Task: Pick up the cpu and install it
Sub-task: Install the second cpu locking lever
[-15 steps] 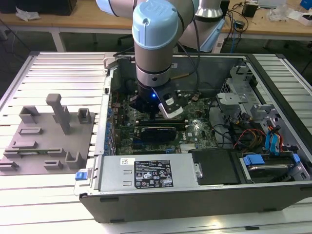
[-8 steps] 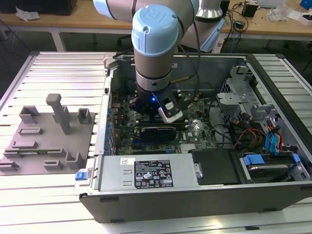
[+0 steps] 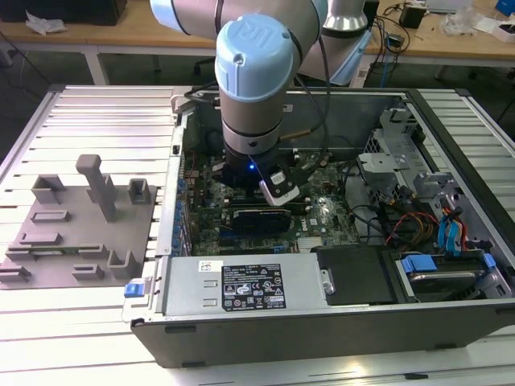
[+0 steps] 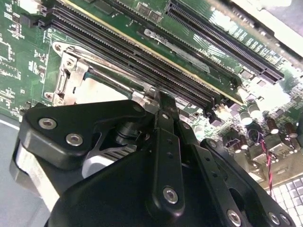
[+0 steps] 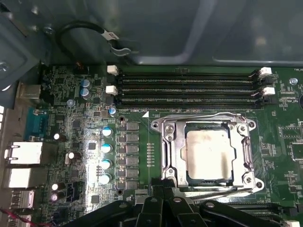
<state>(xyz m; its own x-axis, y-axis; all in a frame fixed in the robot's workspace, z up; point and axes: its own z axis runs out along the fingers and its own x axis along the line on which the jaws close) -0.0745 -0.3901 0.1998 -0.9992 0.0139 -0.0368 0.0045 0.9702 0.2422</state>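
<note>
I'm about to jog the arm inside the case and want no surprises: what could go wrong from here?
1. The gripper hangs right at the edge of the socket frame; a sideways move could scrape it or nudge the cpu lying inside it.
2. Whether the cpu lies fully flat cannot be told; pressing down might damage what is under it.
3. The white latches of the memory slots stand near the socket frame and could catch the gripper.
</note>
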